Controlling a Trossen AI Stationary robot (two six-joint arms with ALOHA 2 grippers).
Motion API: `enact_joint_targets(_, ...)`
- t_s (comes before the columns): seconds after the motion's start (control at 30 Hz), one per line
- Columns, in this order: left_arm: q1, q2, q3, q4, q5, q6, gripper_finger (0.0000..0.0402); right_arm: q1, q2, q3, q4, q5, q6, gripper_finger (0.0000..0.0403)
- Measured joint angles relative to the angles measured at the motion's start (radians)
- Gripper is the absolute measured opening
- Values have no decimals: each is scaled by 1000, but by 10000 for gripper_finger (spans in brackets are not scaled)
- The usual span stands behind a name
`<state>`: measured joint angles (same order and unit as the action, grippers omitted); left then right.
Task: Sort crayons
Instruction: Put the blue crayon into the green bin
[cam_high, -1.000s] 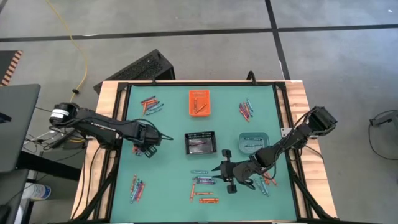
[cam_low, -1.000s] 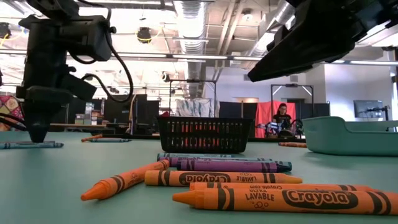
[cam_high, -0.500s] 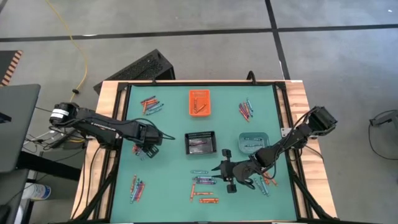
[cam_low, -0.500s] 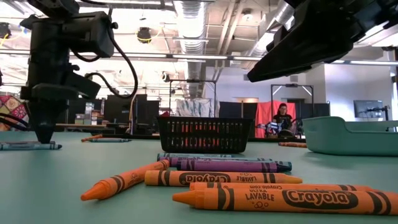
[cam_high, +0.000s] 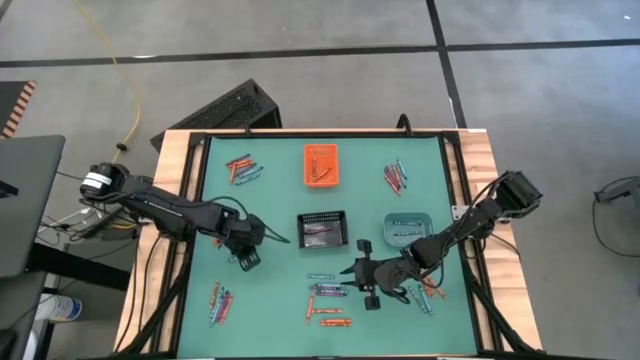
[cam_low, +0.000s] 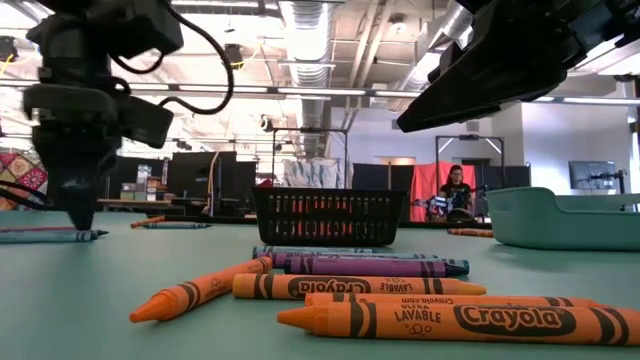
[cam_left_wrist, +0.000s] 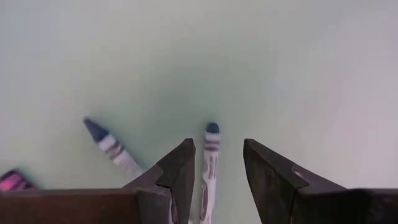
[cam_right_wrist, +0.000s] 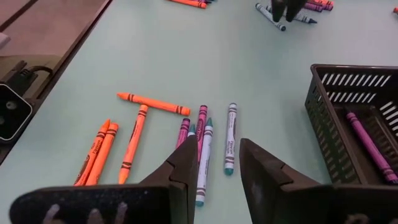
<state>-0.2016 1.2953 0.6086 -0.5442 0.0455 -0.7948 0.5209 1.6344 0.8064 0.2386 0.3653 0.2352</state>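
left gripper: fingers part-open straddling blue crayon, not clamped | second blue crayon just beside | right gripper: part-open, empty | loose crayons just ahead; black mesh bin beyond

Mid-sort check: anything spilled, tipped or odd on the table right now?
Nothing stands out. The orange bin, black mesh bin and teal bin sit upright, and the unsorted crayons lie flat in loose clusters on the mat, as expected mid-sort.
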Motion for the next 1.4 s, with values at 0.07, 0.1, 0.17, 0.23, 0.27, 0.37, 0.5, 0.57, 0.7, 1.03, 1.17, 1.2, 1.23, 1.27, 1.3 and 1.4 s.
enact_joint_targets(0.07, -33, 0, 0, -3, -5, -12, 125, 0, 0, 0, 0, 0, 0, 111)
enact_joint_targets(0.1, -50, 0, 0, -8, -11, -20, 125, 0, 0, 0, 0, 0, 0, 111)
enact_joint_targets(0.17, -81, 0, -4, -20, -30, -37, 125, 0, 0, 0, 0, 0, 0, 111)
enact_joint_targets(0.23, -111, 0, -11, -38, -58, -55, 125, 0, 0, 0, 0, 0, 0, 111)
enact_joint_targets(0.27, -123, 0, -16, -37, -68, -62, 125, 0, 0, 0, 0, 0, 0, 111)
enact_joint_targets(0.37, -157, 0, -27, -26, -77, -72, 125, 0, 0, 0, 0, 0, 1, 111)
enact_joint_targets(0.5, -201, 0, -41, -7, -80, -73, 125, 0, 0, 0, 0, 0, 1, 111)
enact_joint_targets(0.57, -220, -1, -56, -3, -88, -83, 125, 0, 0, 0, 1, 0, 1, 111)
enact_joint_targets(0.7, -243, -4, -81, -3, -102, -101, 125, 0, 0, 0, 1, 0, 1, 111)
enact_joint_targets(1.03, -288, -2, -84, 21, -144, -57, 76, 0, 0, 0, 1, 1, 1, 111)
enact_joint_targets(1.17, -306, -1, -86, 21, -159, -76, 52, 0, 0, 0, 1, 1, 1, 111)
enact_joint_targets(1.2, -310, -1, -86, 21, -163, -82, 48, 0, 0, 0, 1, 1, 1, 111)
enact_joint_targets(1.23, -313, -1, -86, 22, -164, -86, 43, 0, 0, 0, 1, 1, 1, 111)
enact_joint_targets(1.27, -316, -1, -86, 23, -166, -89, 38, 0, 0, 0, 1, 2, 2, 111)
enact_joint_targets(1.3, -317, -1, -86, 27, -166, -96, 33, 0, 0, 0, 1, 2, 1, 111)
enact_joint_targets(1.4, -317, 0, -81, 32, -180, -103, 16, 0, 0, 0, 1, 2, 1, 111)
